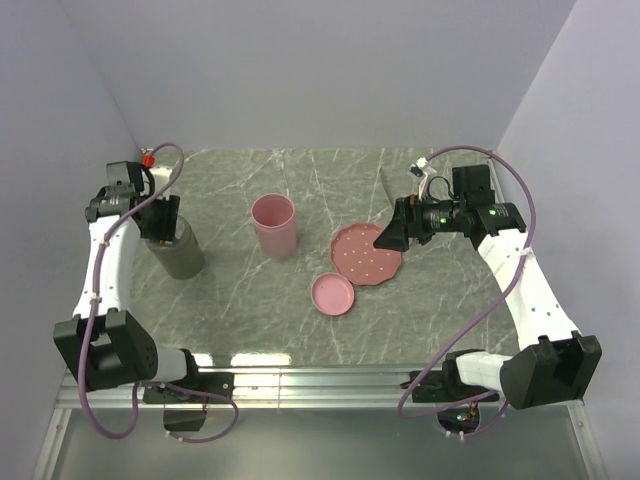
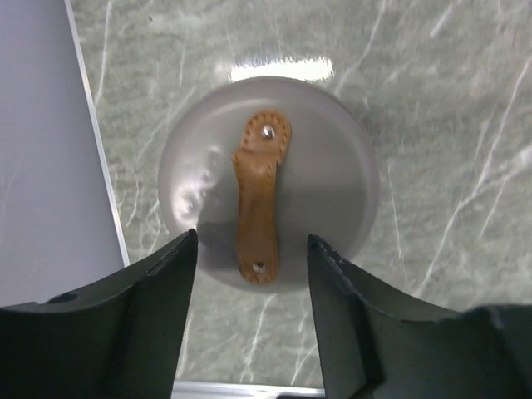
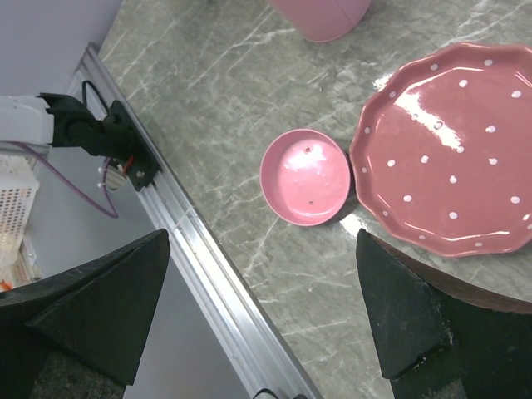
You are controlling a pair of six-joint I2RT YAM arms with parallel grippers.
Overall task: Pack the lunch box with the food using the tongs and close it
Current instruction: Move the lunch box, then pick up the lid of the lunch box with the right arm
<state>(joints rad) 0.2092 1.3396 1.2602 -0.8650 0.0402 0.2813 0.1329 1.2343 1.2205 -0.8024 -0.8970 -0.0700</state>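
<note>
- Lunch box (image 1: 178, 250): a grey round canister, upright at the left of the table (image 1: 250, 330), with a brown strap (image 2: 259, 195) across its lid.
- Left gripper (image 2: 252, 249) hangs above the lid, its fingers apart on either side of the strap.
- Right gripper (image 3: 262, 239) is spread wide over the right edge of the pink speckled plate (image 1: 365, 252).
- A small pink dish (image 1: 332, 294) lies just beside the plate, on its near-left.

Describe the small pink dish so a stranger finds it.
On the marble table, find the dotted pink plate near the middle. Beside its near-left edge lies the small pink dish: plain, without white dots, far lower than the tall pink cup.
</note>
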